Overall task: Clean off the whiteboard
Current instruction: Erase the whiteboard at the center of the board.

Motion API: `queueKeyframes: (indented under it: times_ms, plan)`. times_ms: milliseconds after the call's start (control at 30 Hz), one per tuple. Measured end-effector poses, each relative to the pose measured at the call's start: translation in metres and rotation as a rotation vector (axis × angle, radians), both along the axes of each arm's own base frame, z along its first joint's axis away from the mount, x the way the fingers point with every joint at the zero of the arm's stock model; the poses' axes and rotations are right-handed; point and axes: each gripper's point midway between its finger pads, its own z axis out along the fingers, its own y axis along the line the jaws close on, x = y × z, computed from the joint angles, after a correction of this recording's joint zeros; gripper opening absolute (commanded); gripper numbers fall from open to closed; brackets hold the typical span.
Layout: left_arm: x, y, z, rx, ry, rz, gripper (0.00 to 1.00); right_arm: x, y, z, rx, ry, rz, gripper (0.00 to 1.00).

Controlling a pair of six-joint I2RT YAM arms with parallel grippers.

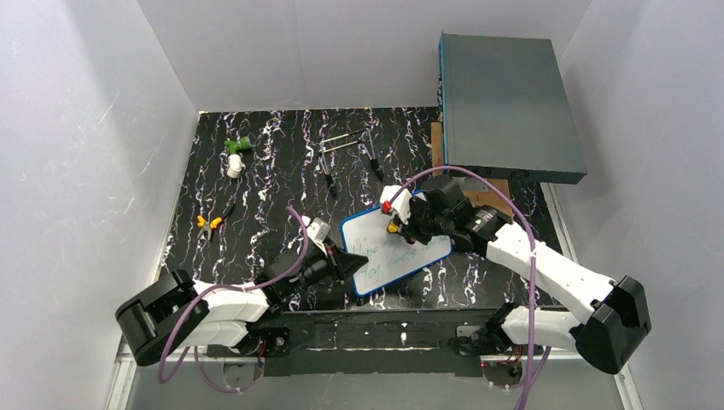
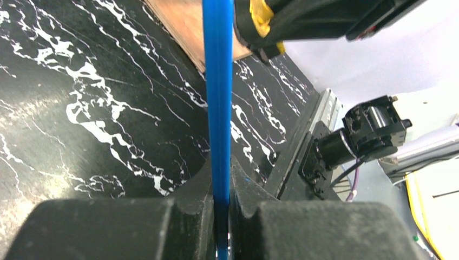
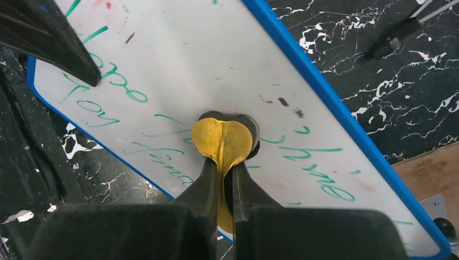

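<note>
Firmly, whiteboard [image 1: 380, 243] in left pincer [image 2: 221, 187], right pincer [image 3: 227, 165] pressing pad [image 3: 223, 138] on it

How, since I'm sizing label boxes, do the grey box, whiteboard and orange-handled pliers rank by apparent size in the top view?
1. grey box, largest by far, though it stands higher, nearer the camera.
2. whiteboard.
3. orange-handled pliers, smallest.

Robot lab: white-walled enclosure [image 1: 77, 128], marbled tabletop [image 1: 273, 171]
</note>
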Motion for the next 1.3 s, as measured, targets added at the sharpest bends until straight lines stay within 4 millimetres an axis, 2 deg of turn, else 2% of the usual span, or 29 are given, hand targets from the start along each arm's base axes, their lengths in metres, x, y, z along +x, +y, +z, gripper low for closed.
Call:
queueKeyframes:
  times_ms: [67, 133, 300, 400, 500, 600, 900, 967, 1167, 1300]
  plan:
    - [-0.003, 0.002, -0.003, 0.008, 0.006, -0.007, 0.0, -0.003, -0.002, 0.003, -0.009, 0.013, 0.005, 0.01]
    - [-0.006, 0.003, -0.005, 0.013, 0.01, -0.013, 0.0, 0.002, -0.004, 0.013, -0.004, 0.004, -0.011, 0.01]
    - [-0.007, 0.006, -0.004, -0.002, 0.023, -0.003, 0.0, 0.018, -0.009, 0.052, 0.043, -0.036, -0.04, 0.01]
    - [-0.007, 0.008, -0.003, -0.014, 0.036, 0.008, 0.0, 0.011, -0.014, 0.059, 0.045, -0.013, 0.01, 0.01]
    - [-0.007, 0.009, 0.001, -0.022, 0.035, 0.014, 0.0, 0.0, -0.019, 0.055, 0.046, 0.036, 0.045, 0.01]
    - [-0.005, 0.007, 0.005, -0.021, 0.029, 0.014, 0.0, 0.0, -0.02, 0.051, 0.047, 0.059, 0.033, 0.01]
    - [-0.003, -0.001, 0.002, -0.039, 0.067, 0.005, 0.0, 0.036, -0.011, 0.02, -0.012, 0.057, -0.119, 0.01]
    - [-0.003, -0.003, 0.002, -0.043, 0.077, 0.0, 0.0, 0.034, -0.008, 0.01, -0.032, 0.063, -0.114, 0.01]
    - [-0.004, -0.005, 0.0, -0.051, 0.106, -0.006, 0.0, 0.02, -0.005, -0.004, -0.063, 0.058, -0.056, 0.01]
    - [-0.004, -0.005, 0.0, -0.055, 0.114, -0.009, 0.0, 0.031, -0.013, -0.001, -0.057, 0.038, -0.134, 0.01]
